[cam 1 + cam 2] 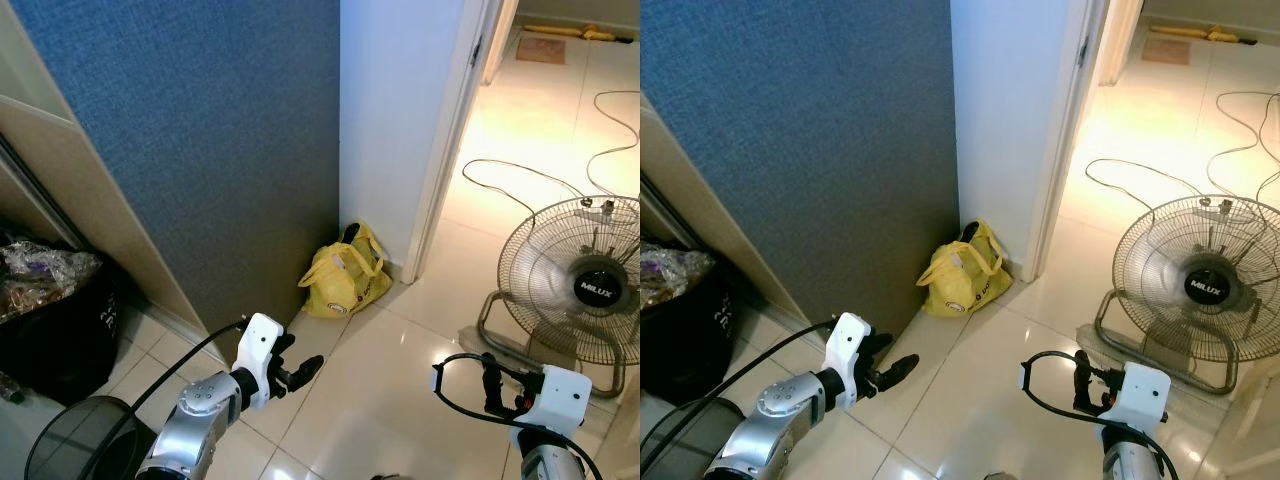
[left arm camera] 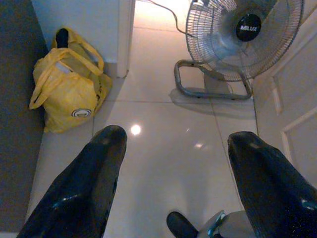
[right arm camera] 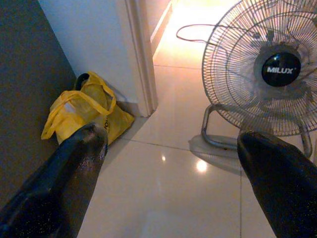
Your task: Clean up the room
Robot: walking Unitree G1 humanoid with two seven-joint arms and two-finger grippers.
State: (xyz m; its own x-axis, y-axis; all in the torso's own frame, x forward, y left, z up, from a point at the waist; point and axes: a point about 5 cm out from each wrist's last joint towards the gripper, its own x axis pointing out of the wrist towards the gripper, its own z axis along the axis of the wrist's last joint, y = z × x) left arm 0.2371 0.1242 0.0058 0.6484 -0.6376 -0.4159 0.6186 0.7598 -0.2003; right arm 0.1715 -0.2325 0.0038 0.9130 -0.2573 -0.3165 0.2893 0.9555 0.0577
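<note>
A blue wall (image 1: 200, 130) meets a white one at a corner, beside a doorway onto a lit floor (image 1: 520, 130) where a cable (image 1: 520, 175) trails. A fan (image 1: 585, 290) stands on the tiles to the right. A bin (image 1: 55, 320) holding wrappers sits at the far left. A yellow bag (image 1: 345, 275) slumps in the corner, still out on the floor, so tidying looks unfinished. Both grippers, left (image 2: 171, 148) and right (image 3: 171, 148), hover low with fingers spread, grasping nothing
</note>
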